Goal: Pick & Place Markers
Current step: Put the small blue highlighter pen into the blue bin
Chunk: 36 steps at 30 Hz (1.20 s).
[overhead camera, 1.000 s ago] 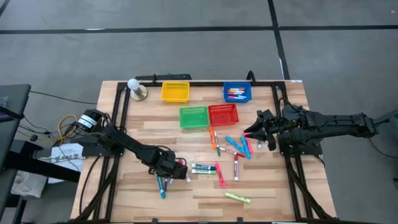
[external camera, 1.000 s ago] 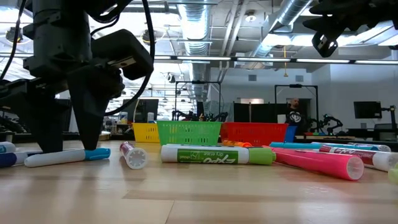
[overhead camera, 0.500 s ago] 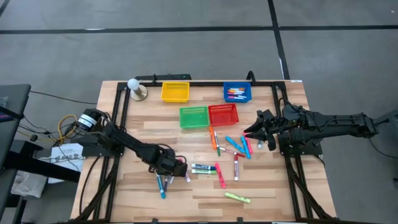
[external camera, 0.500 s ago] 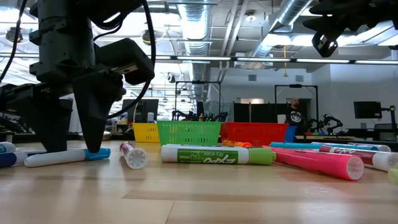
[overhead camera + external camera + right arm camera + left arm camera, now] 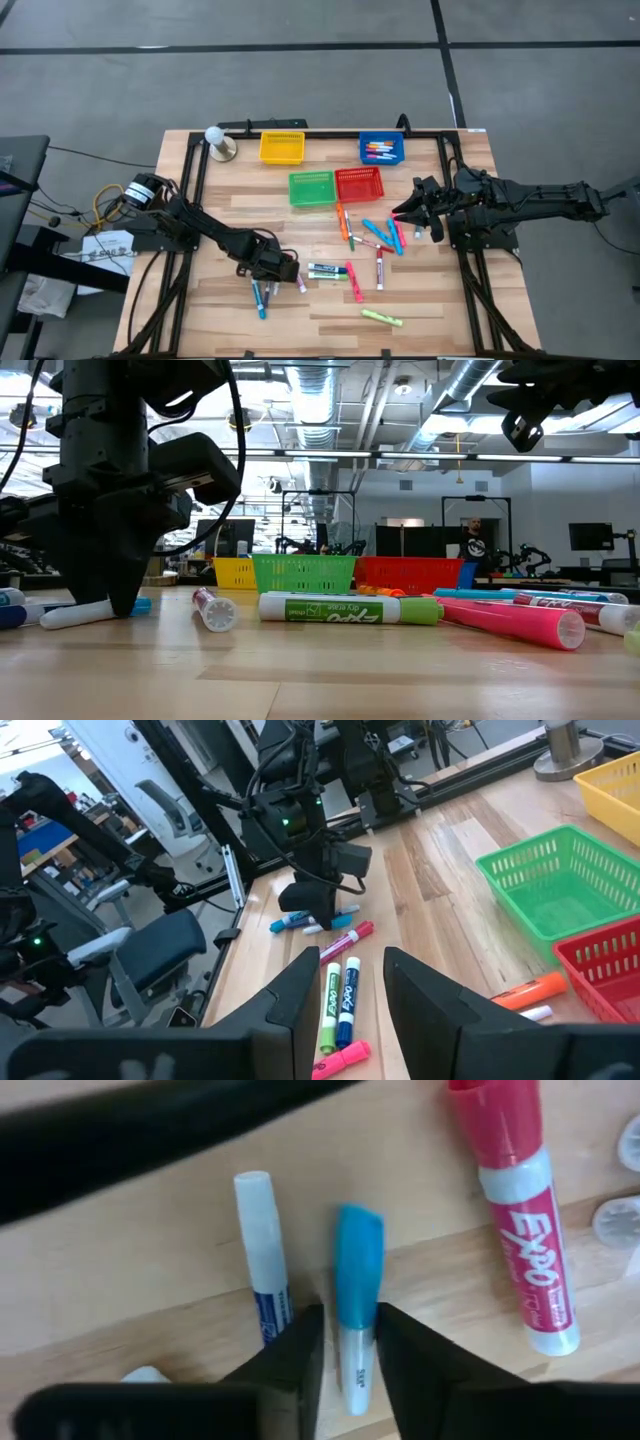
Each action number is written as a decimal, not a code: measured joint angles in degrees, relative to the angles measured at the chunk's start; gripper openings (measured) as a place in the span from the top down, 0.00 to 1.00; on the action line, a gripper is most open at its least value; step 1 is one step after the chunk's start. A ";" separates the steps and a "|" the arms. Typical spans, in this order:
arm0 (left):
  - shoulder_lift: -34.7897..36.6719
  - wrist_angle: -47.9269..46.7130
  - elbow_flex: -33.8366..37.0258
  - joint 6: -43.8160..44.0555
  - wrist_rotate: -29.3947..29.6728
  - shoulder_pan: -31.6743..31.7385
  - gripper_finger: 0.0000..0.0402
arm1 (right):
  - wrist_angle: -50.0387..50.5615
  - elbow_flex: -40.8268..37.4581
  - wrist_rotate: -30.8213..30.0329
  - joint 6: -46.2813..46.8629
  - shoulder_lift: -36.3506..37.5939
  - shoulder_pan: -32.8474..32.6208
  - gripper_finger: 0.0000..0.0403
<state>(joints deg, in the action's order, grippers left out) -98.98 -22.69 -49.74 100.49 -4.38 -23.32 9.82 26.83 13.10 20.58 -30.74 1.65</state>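
A white marker with a light-blue cap lies on the wooden table near its front left, and my left gripper is closing on it; the low view shows the gripper pointing down at this marker. Beside it lie a white marker with a dark-blue label and a red-capped marker. More markers lie scattered at the table's middle right. My right gripper hovers open above them, holding nothing. My left gripper is about to pinch the marker's white barrel, just behind the light-blue cap, between its two fingers. The fingers come from above, pointing down, and lie across the marker. The marker lies flat on the table.
A yellow basket and a blue basket with some markers stand at the far edge. A green basket and a red one sit mid-table. A yellow-green marker lies near the front. A person stands in the room behind.
My left gripper's fingers, now nearer together on both sides of the light-blue-capped marker, are closing on its barrel. The marker has stayed on the table.
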 joint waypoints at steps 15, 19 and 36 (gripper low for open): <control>0.96 0.07 0.20 0.02 2.06 0.23 0.85 | 0.00 0.00 0.02 0.02 0.01 0.00 0.75; 3.02 -0.75 0.46 -0.06 2.67 0.30 0.87 | -0.01 0.00 0.04 0.00 0.01 0.01 0.75; 21.61 13.50 0.22 -5.77 23.57 2.53 0.87 | -12.47 0.00 0.04 -0.02 -3.01 -0.19 0.75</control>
<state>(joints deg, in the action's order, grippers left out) -77.37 -9.19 -49.52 94.72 19.19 -20.79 -2.65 26.83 13.14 20.56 -33.75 1.46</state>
